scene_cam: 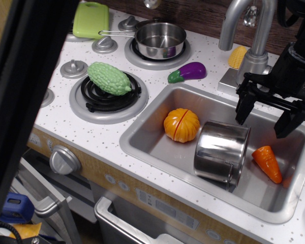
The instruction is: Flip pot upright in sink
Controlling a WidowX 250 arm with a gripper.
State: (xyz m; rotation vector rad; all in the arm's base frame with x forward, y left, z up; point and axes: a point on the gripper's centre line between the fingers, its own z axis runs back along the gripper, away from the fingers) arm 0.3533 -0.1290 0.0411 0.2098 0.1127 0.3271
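A toy kitchen, seen from above in the 1 camera view: the pot (221,152) lies on its side in the sink (157,145), its open mouth facing right. The orange pumpkin (181,125) sits just beside it on the left, and a toy carrot (268,163) lies close on the right. The robot's black pincer (267,119) hangs above the basin with its 2 fingers spread apart, gripping nothing and clear of the pot. On the speckled worktop (91,134), a green gourd (109,78) rests on a burner, a steel pan (160,39) occupies another, and an eggplant (188,71) lies near the faucet (251,35).
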